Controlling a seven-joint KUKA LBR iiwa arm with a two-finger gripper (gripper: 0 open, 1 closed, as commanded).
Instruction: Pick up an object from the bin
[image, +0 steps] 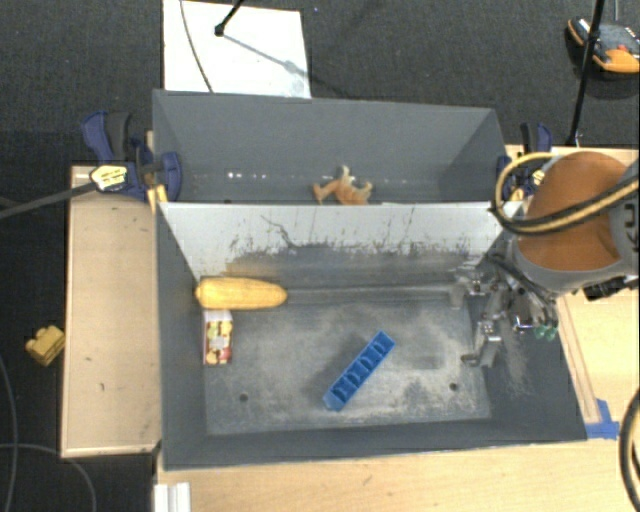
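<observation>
A grey metal bin (290, 405) is being viewed from above, with a robot arm extending in from the right. The gripper (482, 345) is hanging low at the right end of the bin floor, close to the right wall and over bare, scuffed metal rather than over any object. Whether it is open or closed cannot be told from this angle, and nothing is visibly in its hold. The nearest object is a blue ridged bar (359, 371), long and narrow, lying diagonally on the floor near the middle of the bin, to the left of the gripper and clearly apart from it. Well away on the left side, a yellow corn-cob-shaped thing (241, 293) is lying against the back of the floor, and a small printed packet (218, 338) is sitting just below it. A small tan figure (343, 188) is resting high on the back wall. Judging from this, the pick is barely getting under way: nothing is being lifted, every object is lying loose in the bin, and the gripper is not yet positioned over a target. Moving to an object, closing on it and raising it all appear to be remaining.
</observation>
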